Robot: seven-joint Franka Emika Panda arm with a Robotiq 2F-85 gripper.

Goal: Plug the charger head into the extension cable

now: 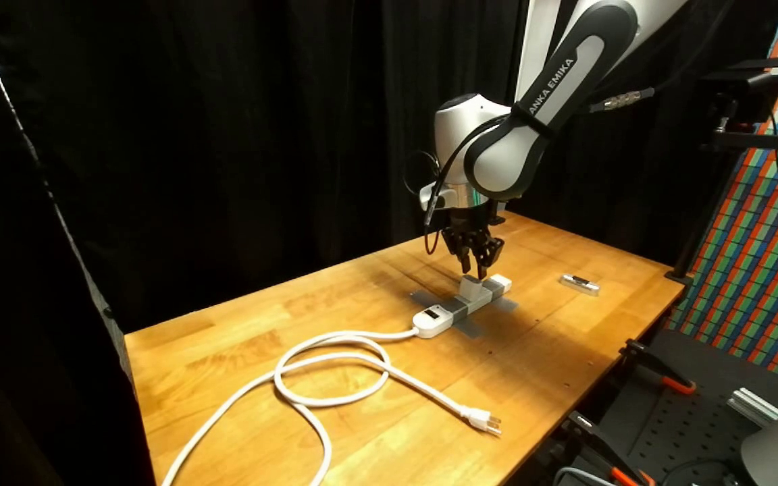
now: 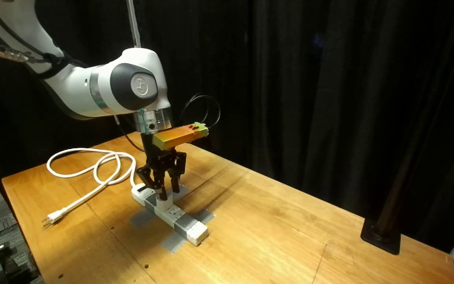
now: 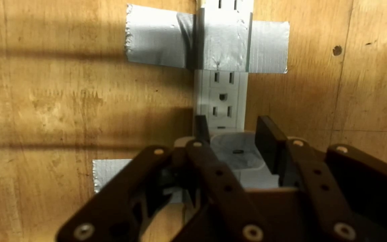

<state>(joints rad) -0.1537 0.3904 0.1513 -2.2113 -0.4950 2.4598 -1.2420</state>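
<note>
Ext. cable [image 1: 328,403], qty 1, white: is looping loosely over left part of the desk [image 1: 227,337].

Socket bar [image 1: 477,305], qty 1, same cable's end: is lying mid-desk, strapped down w/ grey tape [image 3: 225,40] at two spots; bare slots are showing betw. straps in wrist view.

Charger head [image 1: 471,289], qty 1, white block: is standing approx. upright on top of the bar, betw. straps, nearer the cable-side one.

Hand [image 1: 474,274], qty 1, black: is hanging right over the block, released; jaws are standing apart, gripping nothing visible. Tips are sitting at or just above block's top; contact: can't tell.

Plug [image 1: 479,417], qty 1: is lying loose on desk, prongs bare.

Small dark-topped thing [image 1: 579,285], qty 1: is lying well apart, far right; ID unclear.

Status (est.): placing on bar looks done, so job's prob. nearing its end. Prongs are hiding from view, so full seating is remaining unconfirmed. Left: poss. a firm press down, then clearing away.
</note>
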